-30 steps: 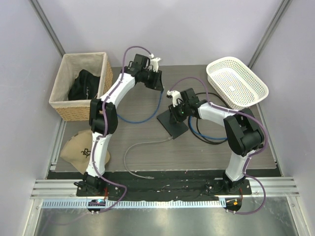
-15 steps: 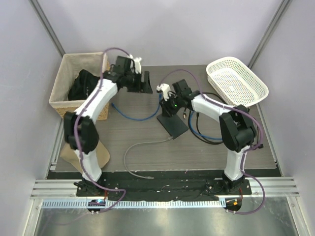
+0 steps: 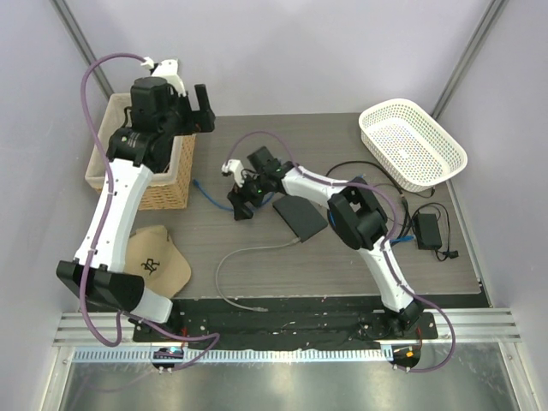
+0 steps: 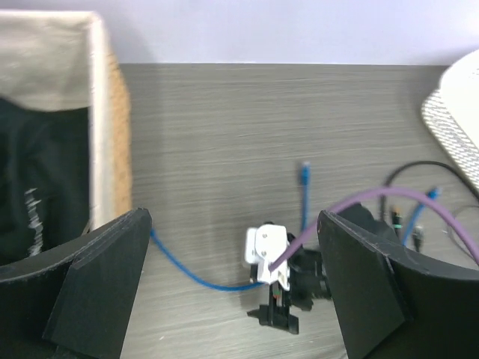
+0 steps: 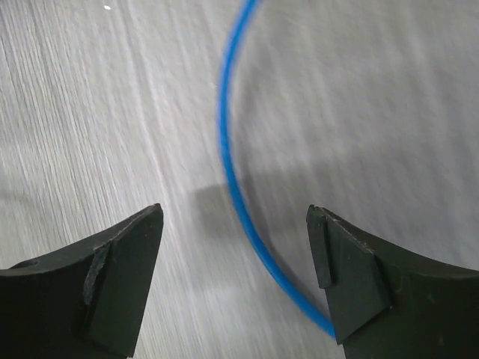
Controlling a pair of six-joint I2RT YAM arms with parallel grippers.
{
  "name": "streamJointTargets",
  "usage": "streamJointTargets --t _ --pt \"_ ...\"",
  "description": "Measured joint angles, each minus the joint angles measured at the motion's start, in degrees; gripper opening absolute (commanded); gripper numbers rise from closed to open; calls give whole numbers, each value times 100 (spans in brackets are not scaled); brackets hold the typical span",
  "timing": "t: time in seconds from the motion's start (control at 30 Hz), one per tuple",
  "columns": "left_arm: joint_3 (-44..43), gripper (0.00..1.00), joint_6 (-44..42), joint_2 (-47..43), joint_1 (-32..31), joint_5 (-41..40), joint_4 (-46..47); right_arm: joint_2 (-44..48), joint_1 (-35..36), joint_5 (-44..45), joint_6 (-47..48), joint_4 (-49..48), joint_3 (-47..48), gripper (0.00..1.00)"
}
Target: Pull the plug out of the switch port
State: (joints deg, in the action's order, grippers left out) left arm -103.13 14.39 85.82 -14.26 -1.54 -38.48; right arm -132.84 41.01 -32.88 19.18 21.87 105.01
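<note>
Under our right gripper (image 5: 232, 212), spread wide: blue cable (image 5: 221, 134), ungripped. Black switch box (image 3: 300, 217) just beside it, ports hidden from us. Left gripper (image 4: 233, 218) wide, above basket (image 3: 161, 193). Cap (image 3: 167, 257) logo unreadable.

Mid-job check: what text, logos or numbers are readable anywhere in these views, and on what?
No text reads clearly in any view.
Tan cap: dark emblem, too small to read.
Black cloth in the wicker basket: white marking, blurred, unreadable.
Switch: no label visible on its top face.
</note>
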Motion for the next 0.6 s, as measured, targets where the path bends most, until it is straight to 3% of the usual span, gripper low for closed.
streamJointTargets --t 0.17,0.2,0.27,0.3,0.4,0.6 --pt "317 99 -33 -284 90 -144 -28 -188 354 455 -144 -466 9 70" --pt "345 99 -33 -315 90 -142 -33 -216 393 544 -164 -579 9 56" --pt "391 99 -33 -356 81 -133 -31 -271 424 745 -188 -796 22 39" --pt "417 99 -33 -374 79 -127 -28 -302 420 828 -192 -863 33 21" --pt "472 99 -24 -382 79 -120 -9 -365 365 955 -229 -933 107 2" --pt "503 94 0 -306 90 -13 55 -358 249 1154 125 -514 664 1"
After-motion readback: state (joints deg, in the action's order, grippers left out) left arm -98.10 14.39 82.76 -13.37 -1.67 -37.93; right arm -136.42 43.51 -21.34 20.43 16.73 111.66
